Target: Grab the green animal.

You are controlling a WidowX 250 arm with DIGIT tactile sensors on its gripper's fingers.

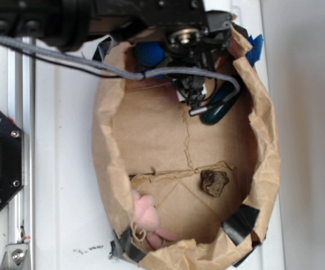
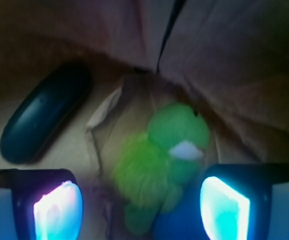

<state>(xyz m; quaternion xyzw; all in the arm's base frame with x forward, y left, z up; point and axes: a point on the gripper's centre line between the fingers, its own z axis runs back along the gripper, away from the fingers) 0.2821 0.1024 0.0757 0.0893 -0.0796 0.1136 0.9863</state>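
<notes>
The end effector (image 2: pixel 142 200) hangs released over the far end of the crumpled brown paper bag (image 1: pixel 263 169) that lies on the white bench (image 1: pixel 67 169), its two pads (image 2: pixel 57 210) spread wide and holding nothing. Between them, seen from the wrist, lies the fuzzy lime-green plush animal (image 2: pixel 159 160) with its pale patch, tucked into the corner where the bag's floor meets its wall and resting just against a smooth blue ball (image 1: pixel 148 53). The main risk appears to be that ball: it touches the toy on the side of one pad, so a closing grip could catch the ball along with the plush, or push the ball and roll the toy out of line. The soft fur may also squash and slip if the pads meet only its edge. The bag wall stands close behind the toy, and a descent too far that way could snag the paper or drag the whole bag. The dark green glossy capsule-shaped object (image 2: pixel 44 115) lies well apart to one side and seems little threat, as does the brown lump (image 1: pixel 214 183) near the bag's middle and the pink soft toy (image 1: pixel 143 211) at its near edge.
</notes>
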